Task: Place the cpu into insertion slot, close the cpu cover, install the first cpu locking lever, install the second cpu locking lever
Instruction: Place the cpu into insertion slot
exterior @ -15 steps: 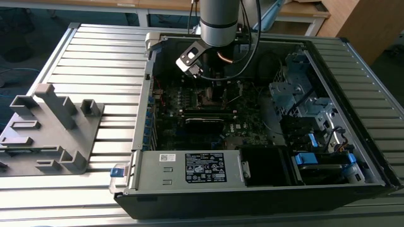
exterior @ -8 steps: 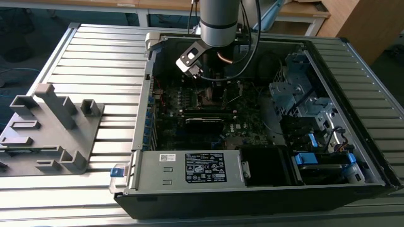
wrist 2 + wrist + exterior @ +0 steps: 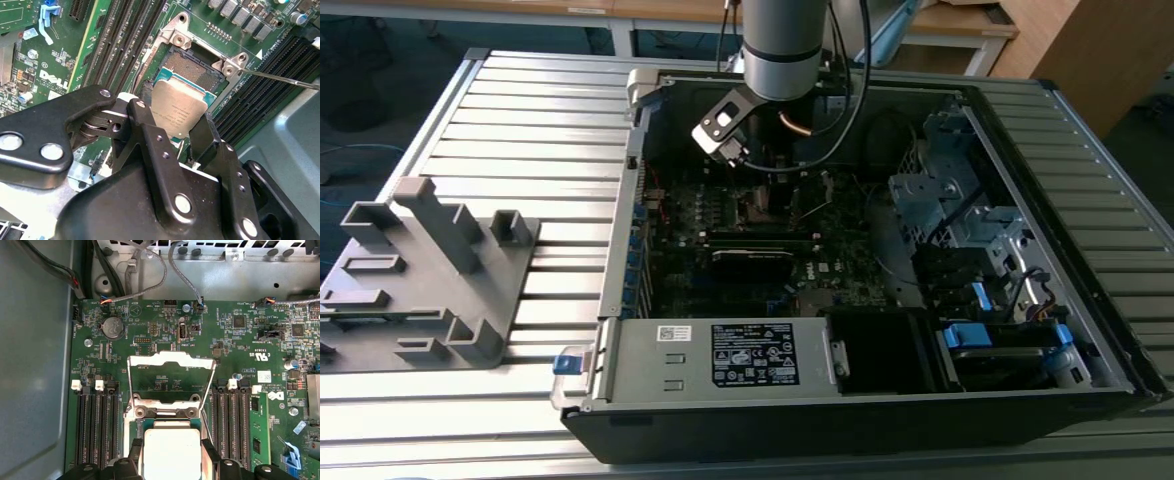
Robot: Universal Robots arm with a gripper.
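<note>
Gripper (image 3: 174, 125) clenched on the cpu (image 3: 177, 107), holding it partly over the insertion slot (image 3: 192, 70), dark centre bare. Cpu cover (image 3: 172, 359) stands swung up beyond. Memory slots (image 3: 97, 425) flank both sides, thin lever rod (image 3: 280, 80) juts alongside. Motherboard (image 3: 720, 215) sits inside the open computer case (image 3: 854, 430).

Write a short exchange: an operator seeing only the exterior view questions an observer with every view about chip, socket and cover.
Operator: Does the arm hold the chip?
Observer: Yes. In the second wrist view, the gripper clamps the small flat square grey-topped cpu between black fingers, over the square, silvery-rimmed insertion slot.
Operator: Is the cover shut?
Observer: No. In the first wrist view, the thin silvery windowed cpu cover stands raised.
</note>
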